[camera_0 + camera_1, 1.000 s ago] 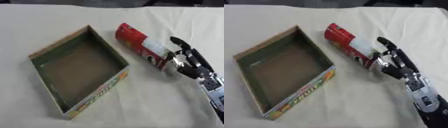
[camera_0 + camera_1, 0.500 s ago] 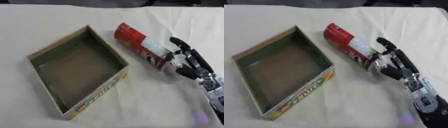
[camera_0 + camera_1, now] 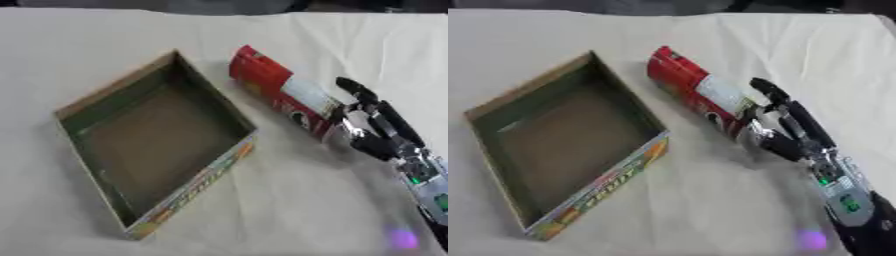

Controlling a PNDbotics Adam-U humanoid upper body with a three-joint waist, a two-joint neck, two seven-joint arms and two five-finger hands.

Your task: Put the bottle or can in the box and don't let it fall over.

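Note:
A tall red can point(image 3: 278, 93) with a white label lies on its side on the cream cloth, its top pointing down-right toward my right hand. The open cardboard box point(image 3: 202, 180), with green inner walls and a colourful printed side, stands empty to the can's left. My right hand point(image 3: 378, 128) comes in from the lower right and rests against the can's near end. Its dark fingers point(image 3: 791, 111) are mostly straight along the can's right side. The left hand shows in neither view.
The cream cloth point(image 3: 105, 40) covers the whole table, with wrinkles at the far right. A dark strip runs along the table's far edge. A small purple spot of light point(image 3: 402, 238) lies near my right forearm.

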